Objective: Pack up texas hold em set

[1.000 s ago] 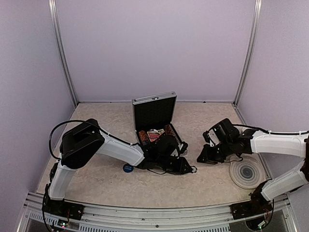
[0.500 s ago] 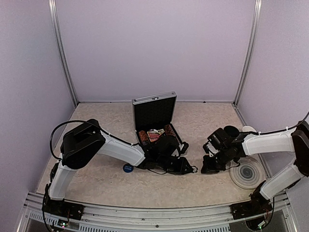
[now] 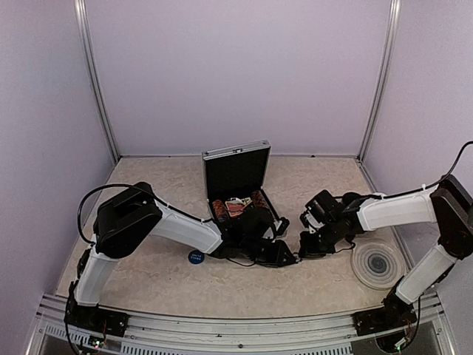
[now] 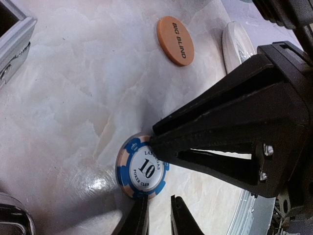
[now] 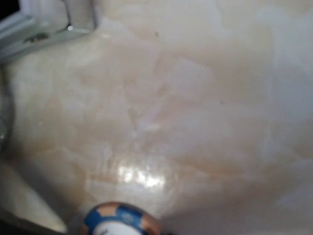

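Top view: the table (image 3: pixel 148 281) is bounded by pale walls (image 3: pixel 236 74) at the rear and sides and by a rail at the near edge; bare surface lies to the left of the case (image 3: pixel 235 171), behind it, and in front of both arms; at the right the room is narrowed by a round grey coaster (image 3: pixel 377 264), near the right arm's elbow. Both arms meet near the table's middle, just in front of the case's right corner, their tips nearly touching. Left wrist view: the right gripper (image 4: pixel 155 142) has its fingers pressed together to a single point, holding nothing, that point touching the upper right rim of a chip (image 4: pixel 142 167); the left gripper (image 4: pixel 157 199) shows its fingers a narrow slit apart with only table between them, one tip at the chip's lower edge. The chip lies flat on the table, blue and peach-orange at the rim, marked 10; an orange BIG BLIND button (image 4: pixel 175 33) lies flat well beyond it. The case stands open, lid upright, black inside, with red and dark chips and cards in its tray; a blue button (image 3: pixel 196 257) lies on the table to its front left.
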### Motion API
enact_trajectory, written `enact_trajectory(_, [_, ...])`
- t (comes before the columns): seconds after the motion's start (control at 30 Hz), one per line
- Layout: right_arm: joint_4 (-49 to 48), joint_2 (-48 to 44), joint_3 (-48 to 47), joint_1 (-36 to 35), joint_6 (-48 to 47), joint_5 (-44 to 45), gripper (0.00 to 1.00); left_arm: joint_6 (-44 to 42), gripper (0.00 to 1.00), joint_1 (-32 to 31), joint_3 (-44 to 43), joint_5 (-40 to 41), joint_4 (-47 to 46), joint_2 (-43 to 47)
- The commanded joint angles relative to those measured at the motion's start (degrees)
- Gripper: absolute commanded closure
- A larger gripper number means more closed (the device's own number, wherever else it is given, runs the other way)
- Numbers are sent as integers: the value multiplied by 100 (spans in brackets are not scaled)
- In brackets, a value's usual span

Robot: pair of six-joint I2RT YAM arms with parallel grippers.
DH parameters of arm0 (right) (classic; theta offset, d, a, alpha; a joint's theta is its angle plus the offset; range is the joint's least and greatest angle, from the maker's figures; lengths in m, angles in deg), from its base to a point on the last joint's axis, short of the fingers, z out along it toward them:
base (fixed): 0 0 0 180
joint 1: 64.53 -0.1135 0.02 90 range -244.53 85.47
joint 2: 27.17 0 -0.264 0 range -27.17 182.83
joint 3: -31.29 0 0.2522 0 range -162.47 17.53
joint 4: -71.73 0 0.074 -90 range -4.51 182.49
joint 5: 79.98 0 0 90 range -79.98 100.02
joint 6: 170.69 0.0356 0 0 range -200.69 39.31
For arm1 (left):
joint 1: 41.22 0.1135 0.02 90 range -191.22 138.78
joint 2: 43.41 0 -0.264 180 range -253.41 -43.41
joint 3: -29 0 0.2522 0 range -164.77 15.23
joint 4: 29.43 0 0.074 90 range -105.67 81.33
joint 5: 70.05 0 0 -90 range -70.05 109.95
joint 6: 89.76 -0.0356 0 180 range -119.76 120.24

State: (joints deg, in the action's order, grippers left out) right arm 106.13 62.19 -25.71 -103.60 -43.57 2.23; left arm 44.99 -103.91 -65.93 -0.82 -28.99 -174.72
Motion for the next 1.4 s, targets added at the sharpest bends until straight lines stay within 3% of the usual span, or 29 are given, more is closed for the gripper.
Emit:
enact_trajectory(0.0, [-122, 271, 251, -171, -134, -384, 91, -37, 83, 25, 147, 94, 755, -505])
enact_trajectory(0.17, [-856, 273, 379, -204, -149, -1233, 90, -15, 83, 35, 145, 52, 708, -545])
enact_trajectory(0.37, [-1227, 84, 395, -209, -55, -1647, 90, -11, 83, 32, 189, 55, 699, -519])
enact_trajectory(0.6, [-1094, -365, 445, -213, 31, -1777, 90, 6, 83, 39, 272, 71, 682, -454])
enact_trajectory(0.77, [-564, -800, 442, -209, -16, -1232, 89, 33, 82, 39, 402, 39, 647, -235])
enact_trajectory(0.87, [-243, -1043, 390, -210, -45, -881, 83, -9, 70, 33, 546, 153, 778, 195])
enact_trajectory(1.0, [66, -1389, 393, -213, -52, -479, 65, -253, 30, 39, 387, 675, 1499, 762])
enact_trajectory(1.07, [159, -1608, 421, -206, -39, -299, 56, -459, 18, 34, 61, 1024, 2208, 869])
enact_trajectory(1.2, [367, -2009, 422, -212, -72, 65, 43, -804, 15, 7, -636, 1552, 3109, 558])
enact_trajectory(1.37, [681, -2377, 435, -206, -130, 484, 37, -868, 17, -84, -1104, 1719, 3416, -9])
